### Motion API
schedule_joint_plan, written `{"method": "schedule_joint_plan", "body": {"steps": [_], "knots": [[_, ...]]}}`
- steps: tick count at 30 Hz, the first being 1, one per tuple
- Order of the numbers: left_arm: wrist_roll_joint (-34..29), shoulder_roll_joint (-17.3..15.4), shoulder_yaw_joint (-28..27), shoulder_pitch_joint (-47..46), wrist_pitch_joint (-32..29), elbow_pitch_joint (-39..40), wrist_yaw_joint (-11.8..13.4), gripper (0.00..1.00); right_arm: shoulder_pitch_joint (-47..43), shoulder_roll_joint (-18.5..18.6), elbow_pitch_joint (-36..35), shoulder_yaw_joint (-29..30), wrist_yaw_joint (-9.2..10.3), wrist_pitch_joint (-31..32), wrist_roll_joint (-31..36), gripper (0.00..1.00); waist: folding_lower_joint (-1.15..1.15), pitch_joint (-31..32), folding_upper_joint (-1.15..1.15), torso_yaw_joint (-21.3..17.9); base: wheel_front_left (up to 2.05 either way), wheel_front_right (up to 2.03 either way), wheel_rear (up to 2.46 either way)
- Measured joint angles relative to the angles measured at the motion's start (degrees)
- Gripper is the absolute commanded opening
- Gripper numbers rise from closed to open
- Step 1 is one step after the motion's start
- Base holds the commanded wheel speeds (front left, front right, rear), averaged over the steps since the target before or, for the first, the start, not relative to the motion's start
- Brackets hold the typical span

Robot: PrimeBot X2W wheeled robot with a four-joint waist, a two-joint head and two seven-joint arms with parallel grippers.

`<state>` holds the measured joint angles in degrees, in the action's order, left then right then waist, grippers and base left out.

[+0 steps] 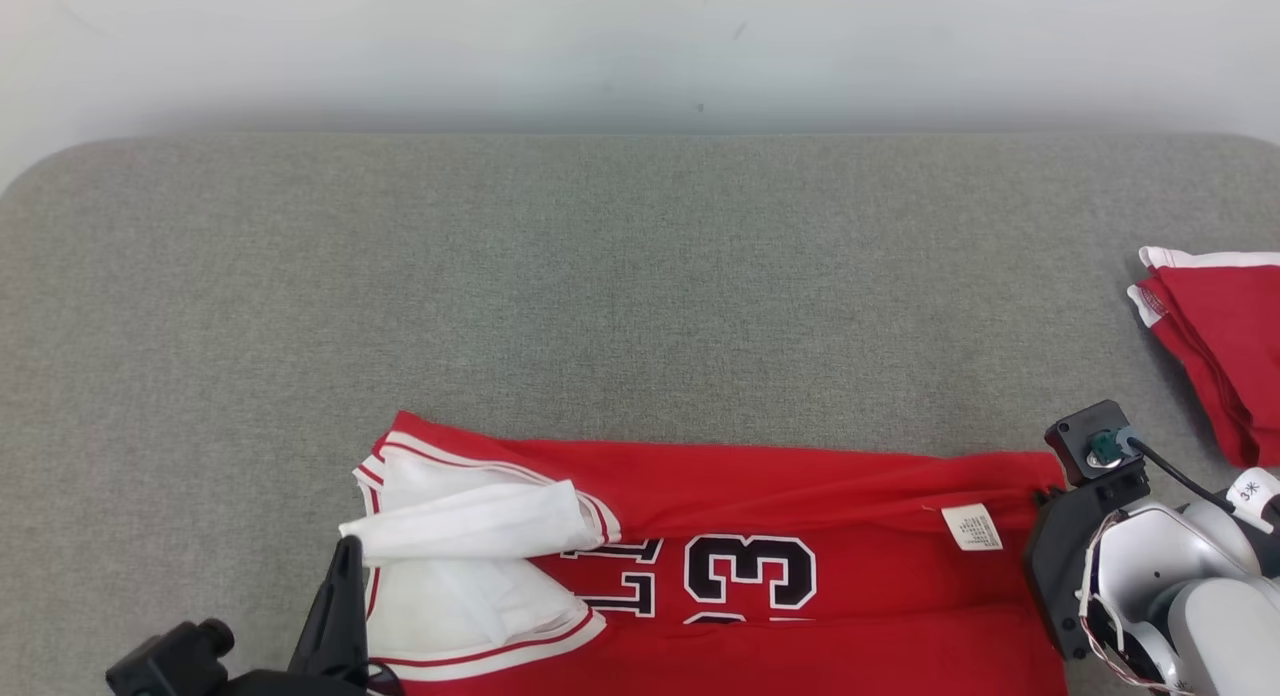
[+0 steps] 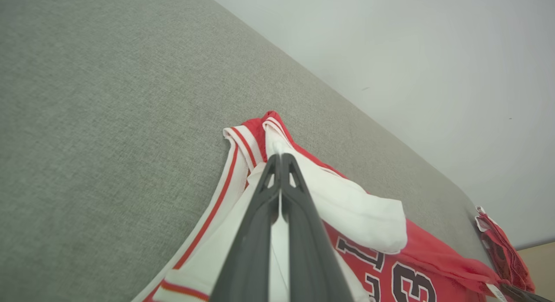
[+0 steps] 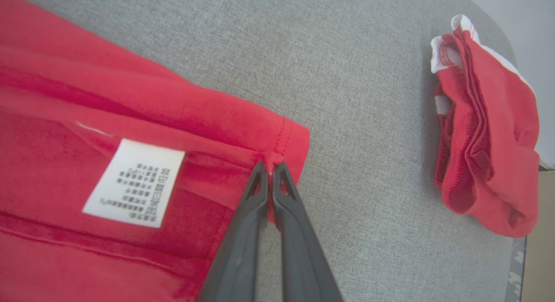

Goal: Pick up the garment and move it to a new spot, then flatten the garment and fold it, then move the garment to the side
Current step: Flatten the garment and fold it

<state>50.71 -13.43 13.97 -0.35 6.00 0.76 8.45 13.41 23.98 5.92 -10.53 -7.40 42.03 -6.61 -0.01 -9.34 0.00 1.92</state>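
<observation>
L gripper (image 2: 281, 158) clenched on garment (image 1: 800, 486) at white armhole edge, R gripper (image 3: 271, 168) pinched its hem corner; garment lay stretched between them. Looked like fold step. Next move prob needed both carrying that edge over together.

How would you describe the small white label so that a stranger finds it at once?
Start at the grey table, then the red jersey spread along its near edge. Near the jersey's right end, beside the right tool, lies a small white label with tiny print, unlike the big black numbers.
</observation>
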Motion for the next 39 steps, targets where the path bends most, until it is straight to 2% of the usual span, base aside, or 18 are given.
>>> {"method": "schedule_joint_plan", "body": {"steps": [10, 27, 28, 29, 30, 31, 39], "knots": [[1.77, 0.56, 0.03, 3.41, 0.03, 1.04, 0.22, 0.00, -2.15, 1.55, -2.03, -1.07, 0.00, 4.33, -2.23, 0.00, 0.01, 0.66, 0.00, 1.10, 0.00, 0.00, 0.00], [0.85, 0.22, 1.53, 4.94, 0.65, -7.01, 0.03, 0.00, -5.27, 2.48, -6.81, 0.59, 0.00, 9.21, -2.61, 0.00, 0.02, 1.04, 0.00, 1.01, 0.00, 0.00, 0.00], [0.81, 0.30, 1.75, 4.92, 0.66, -7.55, -0.15, 0.05, -5.31, 2.23, -6.77, 0.70, 0.00, 9.43, -2.61, 0.00, 0.01, 1.12, 0.00, 1.02, 0.00, 0.00, 0.00], [0.81, 0.36, 1.93, 4.88, 0.66, -8.05, -0.36, 0.33, -5.39, 1.93, -6.62, 0.89, 0.00, 9.51, -2.61, 0.11, 0.01, 1.20, 0.00, 1.01, 0.00, 0.00, 0.00], [0.77, 0.38, 2.11, 4.83, 0.74, -8.60, -0.41, 0.91, -5.50, 1.68, -6.48, 1.10, 0.00, 9.70, -2.61, 0.69, 0.01, 1.31, 0.00, 1.01, 0.00, 0.00, 0.00], [0.63, 0.35, 2.24, 4.79, 0.81, -9.15, -0.48, 1.00, -5.64, 1.30, -6.32, 1.53, 0.00, 9.89, -2.61, 1.00, 0.01, 1.42, 0.00, 0.99, 0.00, 0.00, 0.00], [-2.88, -0.93, 2.83, 4.72, 4.71, -12.71, -1.00, 1.00, -8.79, -2.09, -7.43, 6.28, 0.00, 10.34, -2.47, 1.00, 0.01, 2.85, 0.00, 1.06, 0.00, 0.00, 0.00]]}}
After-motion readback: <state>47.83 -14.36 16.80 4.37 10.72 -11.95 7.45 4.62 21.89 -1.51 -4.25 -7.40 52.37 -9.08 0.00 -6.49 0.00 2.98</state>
